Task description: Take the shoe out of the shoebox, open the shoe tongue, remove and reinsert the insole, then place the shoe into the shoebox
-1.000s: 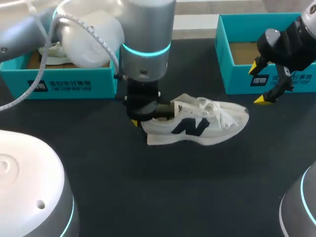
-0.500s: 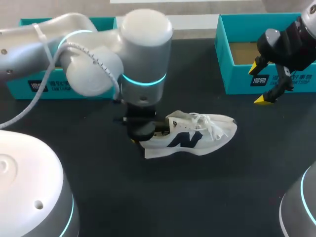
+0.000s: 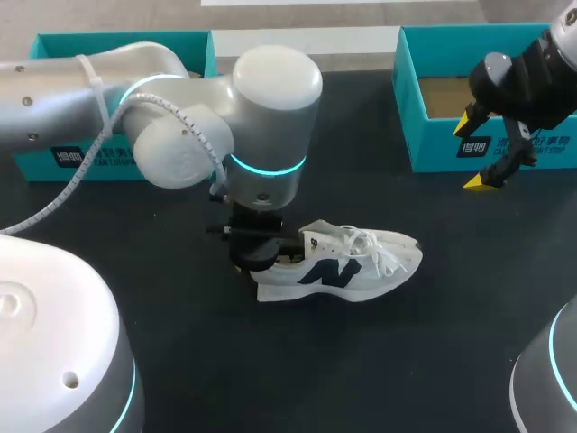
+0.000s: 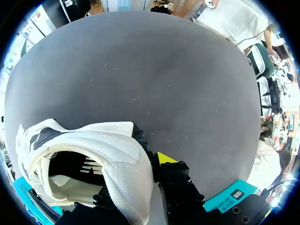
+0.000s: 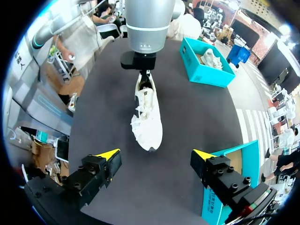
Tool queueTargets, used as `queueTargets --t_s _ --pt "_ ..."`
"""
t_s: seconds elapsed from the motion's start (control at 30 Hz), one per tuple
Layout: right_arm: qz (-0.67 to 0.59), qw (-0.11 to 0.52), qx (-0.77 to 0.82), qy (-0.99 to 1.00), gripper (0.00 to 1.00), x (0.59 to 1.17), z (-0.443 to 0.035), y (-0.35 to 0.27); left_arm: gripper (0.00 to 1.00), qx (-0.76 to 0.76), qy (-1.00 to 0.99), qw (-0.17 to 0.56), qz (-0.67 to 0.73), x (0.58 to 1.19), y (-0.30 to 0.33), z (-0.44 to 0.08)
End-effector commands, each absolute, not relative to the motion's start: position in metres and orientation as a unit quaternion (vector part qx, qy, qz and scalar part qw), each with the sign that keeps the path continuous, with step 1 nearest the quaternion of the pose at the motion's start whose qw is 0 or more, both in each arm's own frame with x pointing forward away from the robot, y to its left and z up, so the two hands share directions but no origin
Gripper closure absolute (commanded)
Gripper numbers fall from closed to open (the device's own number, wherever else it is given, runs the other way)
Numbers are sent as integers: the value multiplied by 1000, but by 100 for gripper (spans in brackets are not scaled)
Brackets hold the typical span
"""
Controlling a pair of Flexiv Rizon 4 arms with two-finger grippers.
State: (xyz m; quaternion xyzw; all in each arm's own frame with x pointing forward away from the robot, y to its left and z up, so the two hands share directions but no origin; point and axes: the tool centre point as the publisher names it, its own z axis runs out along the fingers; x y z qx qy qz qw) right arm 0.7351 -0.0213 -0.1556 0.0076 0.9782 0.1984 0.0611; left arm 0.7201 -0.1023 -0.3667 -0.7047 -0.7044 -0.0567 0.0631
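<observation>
A white shoe (image 3: 347, 266) with a dark logo stands upright on the black table (image 3: 361, 361), toe pointing right, laces loose. My left gripper (image 3: 260, 256) is shut on its heel; in the left wrist view the heel collar (image 4: 126, 164) sits between the fingers, with one yellow fingertip (image 4: 164, 157) showing beside it. My left gripper (image 4: 133, 187) hides its other finger inside the shoe. My right gripper (image 3: 475, 152) hangs open in front of the right teal shoebox (image 3: 478, 149). From the right wrist view the shoe (image 5: 147, 117) lies well ahead of my right gripper (image 5: 155, 154).
A second teal shoebox (image 3: 90, 158) stands at the back left, partly behind my left arm (image 3: 180, 135); in the right wrist view this box (image 5: 206, 70) holds another white shoe. Bare black table lies in front of the shoe.
My left arm has lowered the shoe to the table. The right arm has not moved.
</observation>
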Motion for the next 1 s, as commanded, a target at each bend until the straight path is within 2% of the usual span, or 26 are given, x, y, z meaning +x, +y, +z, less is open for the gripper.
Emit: queueTargets --t_s 0.03,0.23,0.33,0.4,0.47,0.57,0.6,0.67,0.8,1.0 --pt "197 59 8 979 0 737 -156 -20 100 -702 -706 64 -64 720 -109 -375" --pt "197 59 8 979 0 737 -156 -20 98 -702 -705 71 -68 718 -109 -381" --pt "197 59 8 979 0 737 -156 -20 77 -702 -706 72 -67 718 -108 -381" --pt "197 59 8 979 0 737 -156 -20 56 -702 -705 72 -67 717 -109 -378" --pt "197 59 8 979 0 737 -156 -20 50 -703 -704 70 -67 717 -109 -375" --pt "197 59 8 979 0 737 -156 -20 16 -702 -707 60 -63 718 -110 -369" --pt "197 59 8 979 0 737 -156 -20 9 -702 -708 55 -61 718 -110 -367" --pt "197 59 8 979 0 737 -156 -20 2 -701 -709 48 -58 716 -111 -361" --pt "197 59 8 979 0 737 -156 -20 0 -692 -721 17 -31 713 -110 -349" --pt "197 59 8 979 0 737 -156 -20 0 -630 -766 -70 106 719 -100 -329"
